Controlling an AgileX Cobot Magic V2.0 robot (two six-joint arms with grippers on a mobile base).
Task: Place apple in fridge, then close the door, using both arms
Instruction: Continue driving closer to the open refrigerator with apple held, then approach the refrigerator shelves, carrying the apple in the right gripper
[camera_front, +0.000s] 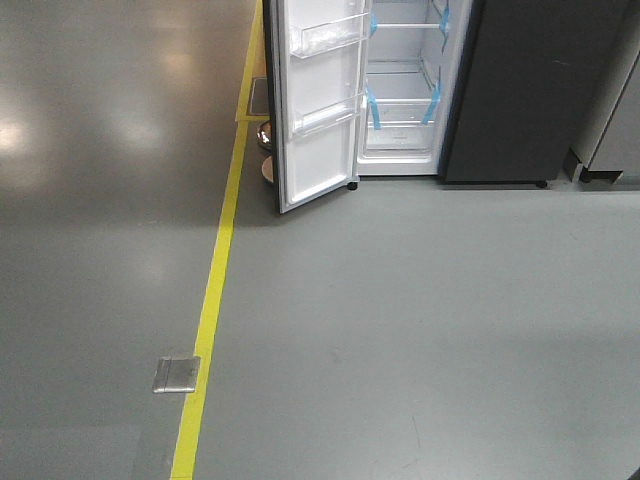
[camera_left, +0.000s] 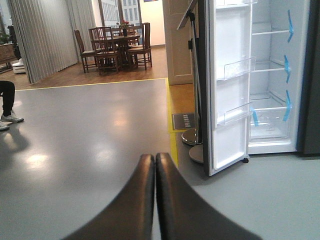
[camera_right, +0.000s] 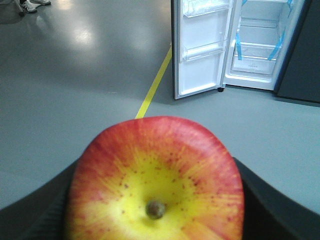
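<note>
The fridge stands open at upper centre, its door swung wide. Well short of it, the right claw pinches the apple; it is best carried level toward a shelf. The left claw is pressed together.

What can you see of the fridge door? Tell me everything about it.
The door stands swung wide open, hinged at the left of the fridge. Its white inner liner, plastic by its look, carries a clear upper bin and a clear lower bin, both seemingly empty. Its outer edge is dark. Nothing touches it; its top is out of frame.
</note>
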